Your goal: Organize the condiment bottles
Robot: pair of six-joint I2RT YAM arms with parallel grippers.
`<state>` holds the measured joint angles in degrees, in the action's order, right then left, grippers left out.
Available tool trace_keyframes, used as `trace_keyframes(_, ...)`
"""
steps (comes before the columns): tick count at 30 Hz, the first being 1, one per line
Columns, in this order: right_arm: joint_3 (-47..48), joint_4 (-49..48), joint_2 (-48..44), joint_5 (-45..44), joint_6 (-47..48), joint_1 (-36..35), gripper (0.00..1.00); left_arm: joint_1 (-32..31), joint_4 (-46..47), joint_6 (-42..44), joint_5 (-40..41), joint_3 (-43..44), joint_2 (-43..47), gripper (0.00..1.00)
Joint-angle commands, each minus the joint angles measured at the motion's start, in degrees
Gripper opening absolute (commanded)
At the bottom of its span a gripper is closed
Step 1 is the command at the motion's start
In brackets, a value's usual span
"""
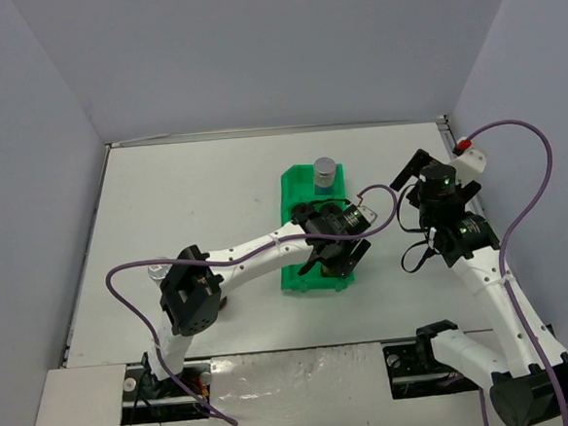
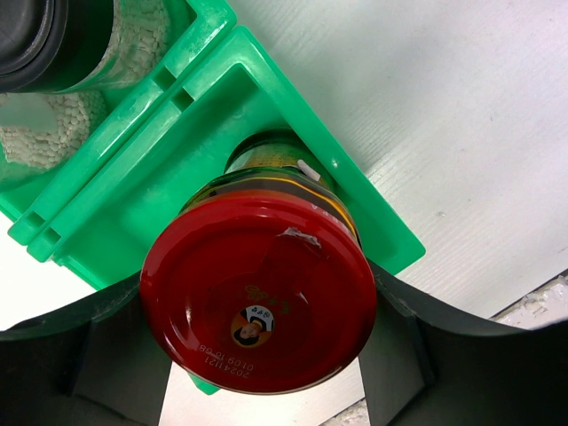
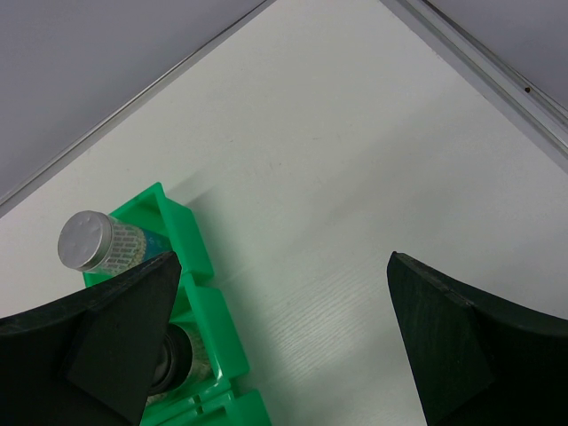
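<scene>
Top external view has the left arm stretched from its base rightward across the surface, with its wrist bent down over the near end of the green bin. The left tool is clenched on the red-capped jar, one finger on each side of the cap. The jar stands inside the bin's near compartment. The right arm rises to the right of the bin, and the right tool is released, with nothing between its spread fingers. A silver-capped jar stands in the far compartment.
</scene>
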<state>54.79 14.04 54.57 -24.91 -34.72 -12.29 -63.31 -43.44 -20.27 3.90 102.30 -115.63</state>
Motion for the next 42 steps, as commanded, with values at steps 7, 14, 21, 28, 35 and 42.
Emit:
trace_keyframes(7, 1.44, -2.15, 0.31, -2.37, -0.88, 0.43, 1.00, -0.03, 4.42, 0.48, 0.29, 0.36, 5.07, 0.71)
trace_keyframes(14, 1.82, -2.09, 1.04, -2.25, -0.79, 0.40, 1.00, -0.06, 4.59, 1.90, -0.47, 0.56, 5.91, 0.82)
trace_keyframes(21, 1.64, -2.09, 1.07, -2.42, -0.88, 0.43, 1.00, -0.06, 2.06, 2.17, 2.40, 1.40, 6.21, 0.84)
trace_keyframes(28, 1.55, -2.18, 0.90, -2.52, -1.23, 0.43, 1.00, -0.06, 1.40, 2.52, 3.59, 0.09, 8.36, 0.86)
trace_keyframes(35, 1.38, -2.09, 0.89, -2.69, -1.23, 0.40, 1.00, 0.11, -1.21, 2.58, 5.12, -0.73, 11.19, 0.86)
trace_keyframes(42, 0.90, -2.09, 0.58, -2.65, -1.22, 0.43, 1.00, 0.16, -2.94, 2.21, 6.11, -4.59, 16.14, 0.86)
